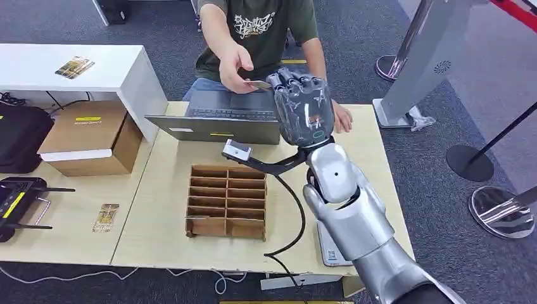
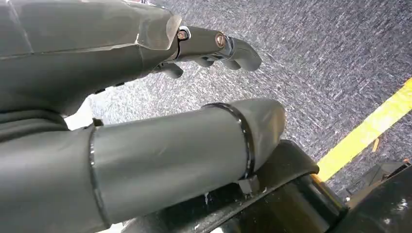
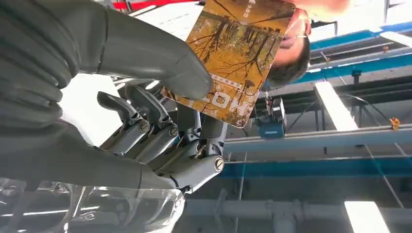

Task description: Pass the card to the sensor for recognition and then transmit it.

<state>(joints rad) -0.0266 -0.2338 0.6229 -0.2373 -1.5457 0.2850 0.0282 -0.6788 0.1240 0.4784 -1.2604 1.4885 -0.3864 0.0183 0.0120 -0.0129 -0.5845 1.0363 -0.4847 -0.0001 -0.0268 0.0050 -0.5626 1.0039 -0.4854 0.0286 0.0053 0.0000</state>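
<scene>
We saw our right hand (image 1: 304, 104) raised high over the far edge of the wooden table (image 1: 164, 190), its thumb (image 3: 160, 58) pressing a yellow card (image 3: 238, 58) against the darker fingers (image 3: 145, 131). A person (image 1: 259, 31) seated across the table had a hand (image 1: 237, 63) on the far end of the same card, so it hung in the air between the two hands, above an open laptop (image 1: 218, 120). Just below our hand, a small sensor (image 1: 237, 151) sat on a black arm (image 1: 272, 166), its cable (image 1: 297, 221) trailing to the near edge of the table. A slotted wooden box (image 1: 227, 201) stood in the middle of the table, with bare wood around it. To the left lay a cardboard box (image 1: 88, 139), a second card (image 1: 106, 217) and a black device (image 1: 19, 199). A third card (image 1: 74, 66) rested on a white cabinet (image 1: 95, 73) beyond. Grey posts with round bases (image 1: 503, 212) stood on the carpet at the right. Our left hand (image 2: 145, 97) hung over grey carpet with fingers loosely spread, holding nothing.
</scene>
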